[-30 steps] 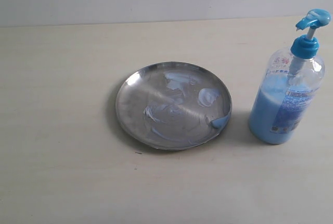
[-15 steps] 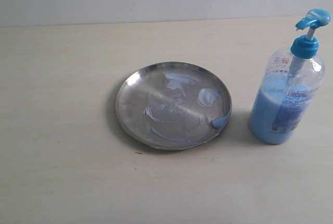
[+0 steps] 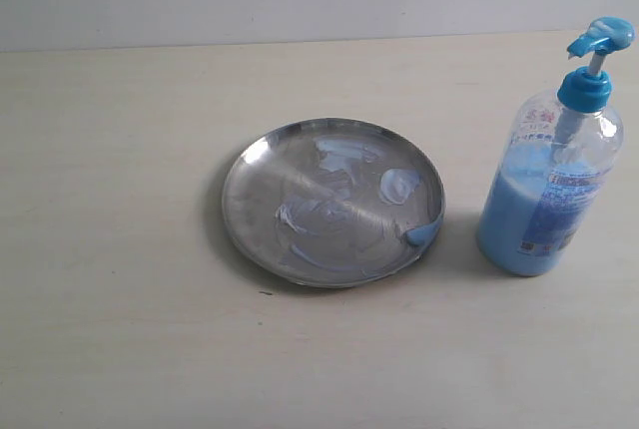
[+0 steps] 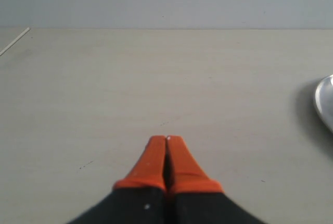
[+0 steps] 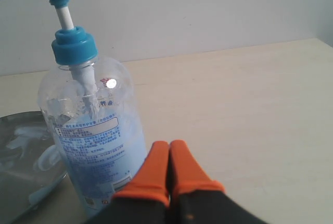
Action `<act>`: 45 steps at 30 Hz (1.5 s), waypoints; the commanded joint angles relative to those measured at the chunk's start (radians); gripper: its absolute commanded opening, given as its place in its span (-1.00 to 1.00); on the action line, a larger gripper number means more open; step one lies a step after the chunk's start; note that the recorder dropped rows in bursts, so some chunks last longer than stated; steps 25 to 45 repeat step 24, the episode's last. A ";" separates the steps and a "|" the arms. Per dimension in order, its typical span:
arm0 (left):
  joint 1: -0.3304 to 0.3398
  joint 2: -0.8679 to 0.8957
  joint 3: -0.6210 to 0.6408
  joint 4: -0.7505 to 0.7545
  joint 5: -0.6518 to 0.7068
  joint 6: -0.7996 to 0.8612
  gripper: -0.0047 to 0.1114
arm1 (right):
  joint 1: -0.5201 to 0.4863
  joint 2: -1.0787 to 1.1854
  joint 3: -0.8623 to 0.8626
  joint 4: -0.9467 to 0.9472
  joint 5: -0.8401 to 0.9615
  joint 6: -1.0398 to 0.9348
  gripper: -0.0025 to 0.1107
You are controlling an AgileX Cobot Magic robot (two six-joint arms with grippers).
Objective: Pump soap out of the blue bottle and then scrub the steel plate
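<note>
Viewing the scene from left to right: my left gripper [image 4: 166,139] has its orange fingers [image 4: 153,159] pressed together with nothing between them, well above the pale table [image 4: 104,78]. From this wrist camera the steel plate [image 4: 325,101] shows only as a sliver of rim, off to one side of those fingertips and well apart from them. In the exterior view the steel plate [image 3: 250,155] lies flat at mid-table. It carries the soap [image 3: 399,186] as a pale round blob, whitish-blue smears across the middle, and a thicker blue dab against the rim on the bottle side. The blue bottle [image 3: 544,200] stands upright just beside the plate without touching it, filled well past half with light blue liquid, its pump head [image 3: 601,38] up on its stem. My right gripper [image 5: 169,145] is likewise closed and empty. The bottle stands near its fingertips, ahead and to one side, with the plate beyond the bottle.
</note>
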 commanded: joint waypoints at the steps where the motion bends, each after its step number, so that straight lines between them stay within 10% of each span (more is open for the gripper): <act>1: 0.002 -0.006 -0.001 -0.007 -0.009 -0.001 -0.92 | -0.005 -0.006 0.006 -0.006 -0.004 -0.002 -0.96; 45: 0.002 -0.006 -0.001 -0.007 -0.009 -0.001 -0.92 | -0.005 -0.006 0.006 -0.006 0.005 -0.002 -0.96</act>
